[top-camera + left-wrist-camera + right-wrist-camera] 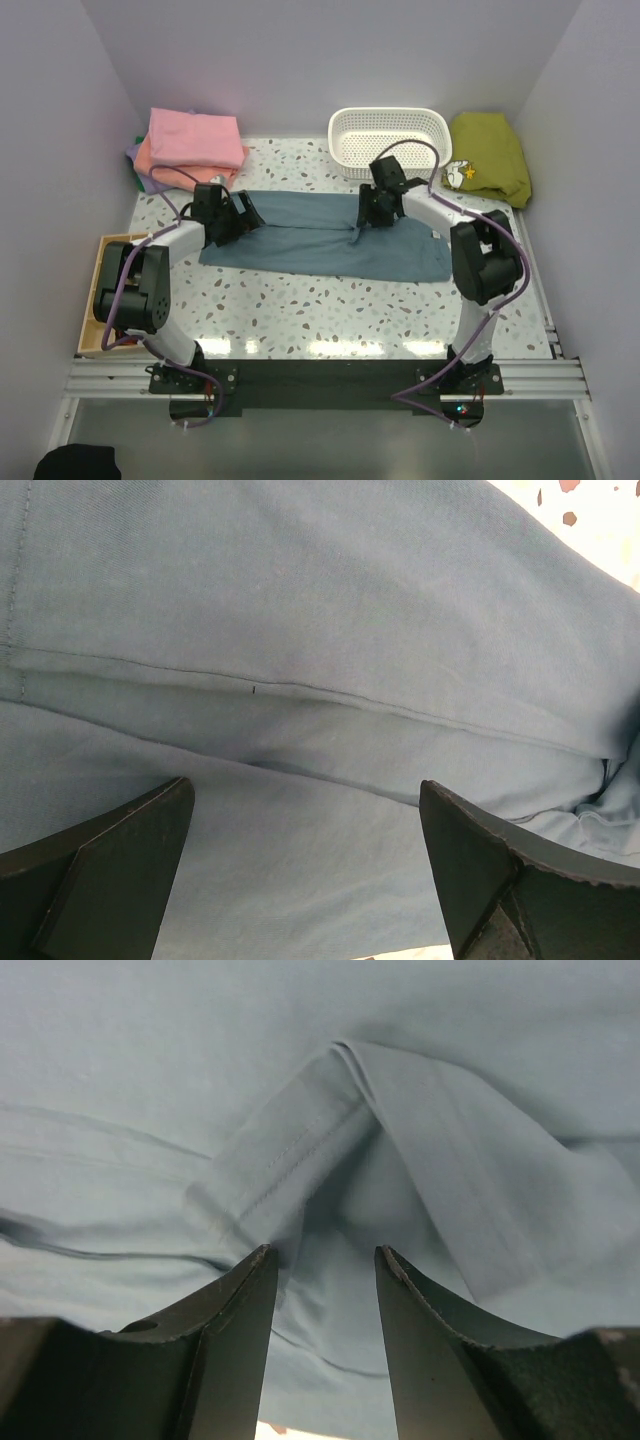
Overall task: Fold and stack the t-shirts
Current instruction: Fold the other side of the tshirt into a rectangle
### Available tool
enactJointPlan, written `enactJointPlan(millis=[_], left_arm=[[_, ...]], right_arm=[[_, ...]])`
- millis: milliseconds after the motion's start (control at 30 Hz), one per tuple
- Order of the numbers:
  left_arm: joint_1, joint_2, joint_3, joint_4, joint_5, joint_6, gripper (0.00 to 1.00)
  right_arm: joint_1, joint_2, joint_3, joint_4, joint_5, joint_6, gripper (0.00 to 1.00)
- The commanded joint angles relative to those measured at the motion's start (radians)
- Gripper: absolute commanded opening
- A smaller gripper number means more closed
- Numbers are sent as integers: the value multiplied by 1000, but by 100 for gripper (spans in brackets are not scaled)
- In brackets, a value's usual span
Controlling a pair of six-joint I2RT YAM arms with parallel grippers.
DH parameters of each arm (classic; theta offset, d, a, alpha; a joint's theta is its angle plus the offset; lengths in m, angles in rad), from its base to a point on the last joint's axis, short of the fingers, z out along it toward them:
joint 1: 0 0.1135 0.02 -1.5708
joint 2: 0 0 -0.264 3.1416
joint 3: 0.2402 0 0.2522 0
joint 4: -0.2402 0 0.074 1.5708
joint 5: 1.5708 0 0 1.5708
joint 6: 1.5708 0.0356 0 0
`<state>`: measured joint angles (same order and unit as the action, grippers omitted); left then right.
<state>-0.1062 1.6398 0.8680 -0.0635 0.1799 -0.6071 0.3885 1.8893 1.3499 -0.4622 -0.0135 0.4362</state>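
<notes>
Jaws wide apart on the left, half-parted on the right, both empty over blue-grey t-shirt (320, 252)

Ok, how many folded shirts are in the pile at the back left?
4 show: pink shirt on top, salmon-orange shirt under it, lavender and green shirts peeking out at the bottom. More may be hidden.

wooden tray (86, 320) partly hidden, dark object (75, 465) cropped
</notes>
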Motion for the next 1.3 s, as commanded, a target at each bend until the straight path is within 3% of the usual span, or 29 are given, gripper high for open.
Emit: enactJointPlan(millis=[0,167,433,633,1267], left_arm=[[-4,-9,-6,41,6,24,100],[-4,2,-4,42,10,24,100],[-4,5,-11,48,15,27,100],[-4,20,-4,47,33,29,100],[-4,40,14,47,29,32,100]], right_arm=[[10,16,106,43,-42,-19,48],[9,48,170,25,-68,-34,49],[-37,-105,-1,2,32,-21,50],[-91,-196,-115,3,23,33,50],[-149,-53,-87,94,-72,70,50]])
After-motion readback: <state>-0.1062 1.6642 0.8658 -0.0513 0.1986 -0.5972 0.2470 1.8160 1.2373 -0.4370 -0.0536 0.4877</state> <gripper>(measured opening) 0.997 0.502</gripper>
